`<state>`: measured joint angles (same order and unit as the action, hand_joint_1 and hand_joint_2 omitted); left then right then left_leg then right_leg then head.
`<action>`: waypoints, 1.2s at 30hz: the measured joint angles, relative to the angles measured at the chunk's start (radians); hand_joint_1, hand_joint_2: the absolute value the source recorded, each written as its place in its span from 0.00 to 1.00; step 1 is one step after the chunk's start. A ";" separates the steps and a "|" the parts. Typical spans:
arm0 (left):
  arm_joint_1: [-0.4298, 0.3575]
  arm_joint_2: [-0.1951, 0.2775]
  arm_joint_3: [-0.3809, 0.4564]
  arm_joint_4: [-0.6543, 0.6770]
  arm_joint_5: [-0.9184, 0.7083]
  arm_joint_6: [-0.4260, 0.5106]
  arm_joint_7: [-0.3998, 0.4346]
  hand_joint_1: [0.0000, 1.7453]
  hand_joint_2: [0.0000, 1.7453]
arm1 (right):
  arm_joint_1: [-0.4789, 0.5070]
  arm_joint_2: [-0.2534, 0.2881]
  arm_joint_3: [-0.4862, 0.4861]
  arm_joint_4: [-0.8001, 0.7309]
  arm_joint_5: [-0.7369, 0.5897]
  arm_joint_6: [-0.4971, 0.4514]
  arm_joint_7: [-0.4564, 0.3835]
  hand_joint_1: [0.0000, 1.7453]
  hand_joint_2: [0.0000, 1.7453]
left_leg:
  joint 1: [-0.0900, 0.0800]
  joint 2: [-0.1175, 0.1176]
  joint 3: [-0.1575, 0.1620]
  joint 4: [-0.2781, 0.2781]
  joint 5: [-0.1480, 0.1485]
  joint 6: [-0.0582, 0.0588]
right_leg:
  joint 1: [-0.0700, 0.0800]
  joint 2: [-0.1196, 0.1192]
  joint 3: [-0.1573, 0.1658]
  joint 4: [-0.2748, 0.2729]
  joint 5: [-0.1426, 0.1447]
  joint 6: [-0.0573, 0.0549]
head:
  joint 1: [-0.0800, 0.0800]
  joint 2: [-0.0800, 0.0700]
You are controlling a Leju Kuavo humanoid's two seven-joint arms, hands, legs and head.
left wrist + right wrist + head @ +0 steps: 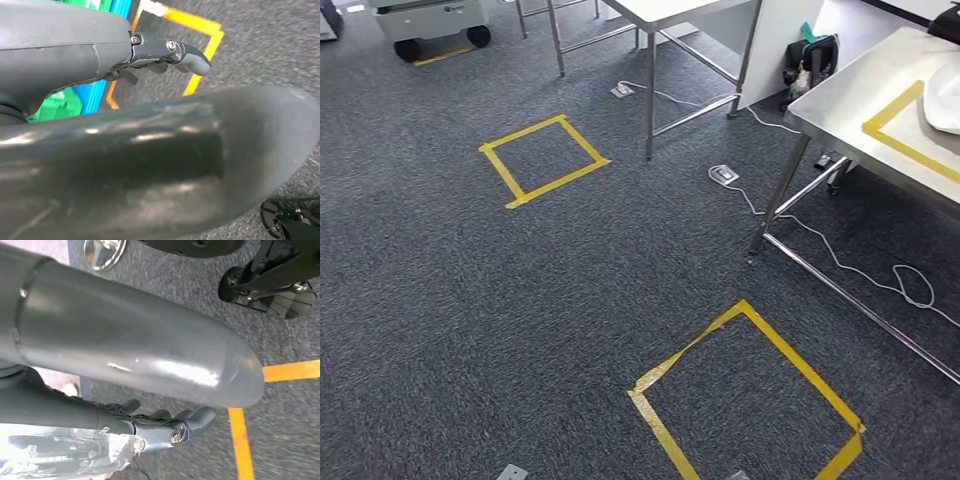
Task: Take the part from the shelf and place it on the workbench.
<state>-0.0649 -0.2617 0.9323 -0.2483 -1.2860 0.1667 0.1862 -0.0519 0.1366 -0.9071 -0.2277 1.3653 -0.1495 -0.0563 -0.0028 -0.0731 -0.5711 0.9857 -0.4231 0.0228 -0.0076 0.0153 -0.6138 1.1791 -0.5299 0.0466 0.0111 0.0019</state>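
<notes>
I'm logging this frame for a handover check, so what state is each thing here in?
Grey left hand: hanging over the carpet, fingers out straight, holding nothing.
Grey right hand: hanging, fingers slightly curled, holding nothing.
White curved part: lying on the steel workbench, inside the yellow tape outline.
White cable: loose across the carpet.

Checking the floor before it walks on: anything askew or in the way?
The near taped square is crooked, its tape wrinkled and doubled at the left corner. A loose white cable snakes across the carpet under the steel workbench; a possible trip hazard.
</notes>
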 joint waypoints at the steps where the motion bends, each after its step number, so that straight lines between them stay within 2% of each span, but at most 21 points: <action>1: -0.001 0.000 0.001 0.000 0.000 0.000 0.000 0.00 0.00 | -0.001 0.000 0.000 0.000 0.000 0.000 0.000 0.00 0.00 | -0.001 -0.013 -0.001 0.001 0.001 -0.004 | -0.003 0.024 0.033 -0.073 0.027 -0.001 | 0.000 0.000; 2: -0.002 -0.001 0.001 0.000 0.000 0.000 0.000 0.00 0.00 | -0.001 -0.001 0.000 0.000 0.000 0.000 0.000 0.00 0.00 | -0.001 -0.026 -0.004 0.003 0.003 -0.008 | -0.005 0.045 0.058 -0.128 0.045 -0.001 | -0.001 0.000; 4: -0.002 -0.001 0.002 0.000 0.000 0.000 0.000 0.00 0.00 | -0.002 -0.001 0.000 0.000 0.000 0.000 0.000 0.00 0.00 | 0.001 -0.046 -0.012 0.003 0.009 -0.020 | -0.005 0.067 0.079 -0.170 0.048 -0.003 | -0.001 0.000; 6: 0.001 -0.001 0.002 0.000 0.000 0.000 0.000 0.00 0.00 | -0.004 -0.001 0.000 0.000 0.001 0.000 0.000 0.00 0.00 | 0.006 -0.055 -0.019 0.002 0.014 -0.033 | -0.003 0.046 0.082 -0.173 0.055 -0.014 | -0.001 0.000; 8: 0.002 -0.001 0.002 0.001 0.000 0.000 0.000 0.00 0.00 | -0.004 -0.002 0.000 0.000 0.001 0.000 0.000 0.00 0.00 | 0.005 -0.011 -0.041 0.042 -0.016 -0.042 | -0.003 0.021 0.083 -0.180 0.063 -0.028 | -0.005 0.000; 10: -0.001 -0.001 0.003 0.001 0.000 0.000 0.000 0.00 0.00 | -0.002 -0.002 0.000 0.000 0.001 0.000 0.000 0.00 0.00 | 0.004 0.045 -0.096 0.158 -0.084 -0.050 | 0.000 -0.009 0.081 -0.183 0.065 -0.035 | -0.008 0.000; 12: -0.002 -0.001 0.003 0.001 0.000 0.000 0.000 0.00 0.00 | 0.000 -0.003 0.000 0.000 0.001 0.000 0.000 0.00 0.00 | 0.006 0.059 -0.146 0.271 -0.128 -0.055 | 0.002 -0.040 0.079 -0.183 0.065 -0.036 | -0.008 0.000; 13: 0.000 -0.001 0.003 0.002 0.000 0.000 0.000 0.00 0.00 | 0.000 -0.003 0.000 0.000 0.001 0.000 0.000 0.00 0.00 | 0.006 0.061 -0.149 0.281 -0.123 -0.057 | 0.002 -0.055 0.079 -0.183 0.064 -0.036 | -0.008 0.000; 15: 0.001 0.000 0.003 0.002 0.000 0.000 0.000 0.00 0.00 | -0.001 -0.003 0.000 0.000 0.001 0.000 0.000 0.00 0.00 | 0.006 0.077 -0.095 0.191 -0.068 -0.057 | 0.002 -0.082 0.080 -0.182 0.063 -0.034 | -0.008 0.000; 17: -0.001 -0.001 0.003 0.002 0.000 0.000 0.000 0.00 0.00 | -0.002 -0.004 0.000 0.000 0.001 0.000 0.000 0.00 0.00 | 0.003 0.128 -0.021 0.058 -0.023 -0.052 | 0.007 -0.104 0.082 -0.181 0.058 -0.026 | -0.008 0.000; 19: -0.003 -0.002 0.003 0.002 0.000 0.000 -0.001 0.00 0.00 | -0.003 -0.005 0.000 -0.001 0.001 0.000 0.000 0.00 0.00 | -0.002 0.151 0.006 0.003 -0.016 -0.039 | 0.013 -0.123 0.087 -0.180 0.054 -0.016 | -0.006 0.000; 21: -0.002 -0.001 0.003 0.002 0.002 -0.001 -0.002 0.00 0.00 | -0.006 -0.005 0.000 -0.001 0.001 0.000 0.000 0.00 0.00 | -0.003 0.125 0.004 0.001 -0.013 -0.023 | 0.012 -0.141 0.094 -0.183 0.051 -0.006 | -0.003 0.000; 22: -0.001 -0.001 0.003 0.002 0.004 -0.002 -0.002 0.00 0.00 | -0.008 -0.005 0.000 -0.001 0.002 0.000 -0.001 0.00 0.00 | -0.003 0.114 0.004 0.000 -0.011 -0.016 | 0.010 -0.135 0.094 -0.178 0.045 0.000 | -0.003 0.000; 23: -0.001 -0.001 0.004 0.002 0.007 -0.003 -0.004 0.00 0.00 | -0.009 -0.005 0.000 -0.001 0.002 0.000 -0.002 0.00 0.00 | -0.001 0.102 0.004 -0.001 -0.009 -0.009 | 0.007 -0.114 0.084 -0.154 0.027 0.005 | -0.002 0.000; 26: -0.005 -0.002 0.007 0.002 0.011 -0.006 -0.009 0.00 0.00 | -0.006 -0.005 0.000 -0.001 0.004 0.002 -0.003 0.00 0.00 | 0.001 0.065 0.001 -0.002 -0.004 0.005 | 0.003 -0.028 -0.003 0.038 -0.070 0.012 | 0.004 0.000; 28: -0.004 -0.002 0.010 0.002 0.011 -0.009 -0.011 0.00 0.00 | -0.002 -0.005 -0.001 -0.001 0.005 0.002 -0.003 0.00 0.00 | -0.001 0.035 0.000 -0.002 -0.003 0.007 | 0.003 -0.017 -0.052 0.128 -0.091 0.011 | 0.005 0.000; 29: -0.003 -0.002 0.012 0.002 0.011 -0.010 -0.011 0.00 0.00 | -0.001 -0.006 -0.001 -0.001 0.005 0.002 -0.003 0.00 0.00 | -0.001 0.020 0.001 -0.001 -0.003 0.006 | 0.003 -0.015 -0.049 0.113 -0.070 0.009 | 0.005 0.000; 30: -0.002 -0.002 0.015 0.003 0.011 -0.012 -0.010 0.00 0.00 | -0.001 -0.006 -0.001 -0.001 0.006 0.002 -0.004 0.00 0.00 | -0.001 0.004 0.001 -0.001 -0.002 0.005 | 0.001 -0.009 -0.026 0.057 -0.033 0.007 | 0.005 0.000; 32: -0.003 -0.002 0.019 0.003 0.011 -0.014 -0.010 0.00 0.00 | -0.002 -0.006 -0.001 -0.001 0.006 0.003 -0.004 0.00 0.00 | -0.001 -0.024 0.000 0.002 0.000 -0.001 | -0.006 0.038 0.040 -0.091 0.035 0.007 | 0.005 0.000; 34: -0.005 -0.003 0.023 0.003 0.013 -0.016 -0.010 0.00 0.00 | -0.002 -0.006 -0.002 -0.001 0.007 0.003 -0.005 0.00 0.00 | 0.001 -0.047 -0.008 0.005 0.004 -0.013 | -0.011 0.081 0.075 -0.165 0.052 0.006 | 0.004 0.000; 36: -0.003 -0.003 0.026 0.004 0.019 -0.020 -0.010 0.00 0.00 | -0.003 -0.006 -0.002 -0.001 0.007 0.004 -0.005 0.00 0.00 | 0.006 -0.070 -0.018 0.002 0.013 -0.028 | -0.008 0.073 0.079 -0.170 0.052 -0.001 | 0.004 0.000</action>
<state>-0.0679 -0.2647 0.9585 -0.2444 -1.2673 0.1471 0.1760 -0.0545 0.1302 -0.9096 -0.2289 1.3726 -0.1453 -0.0610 0.0029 -0.1433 -0.5890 0.9874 -0.4101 -0.0053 -0.0154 0.0882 -0.5347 1.0090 -0.4781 0.0455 0.0148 0.0019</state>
